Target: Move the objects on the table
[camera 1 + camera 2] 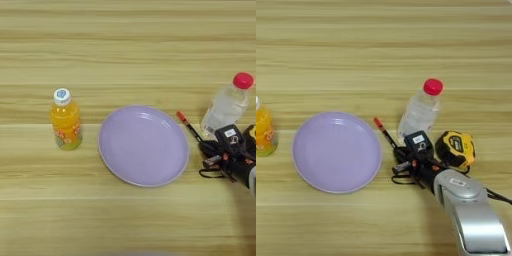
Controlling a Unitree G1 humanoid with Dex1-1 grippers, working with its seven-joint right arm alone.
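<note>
The right gripper (401, 161) meets the pen (384, 132) beside the plate (336, 151); finger state unclear.

Grained wooden table (125, 45) — glossy lilac plate (143, 145), clear plastic bottle (418, 112).

A lilac plate (336, 151) is seen on the wooden table (381, 45), the orange juice bottle (264, 131) cut by the left edge. Towards the right edge, a red-tipped pen (384, 132), a red-capped clear bottle (420, 108) and a yellow-black tape measure (456, 149) are grouped round the black gripper (402, 162).
</note>
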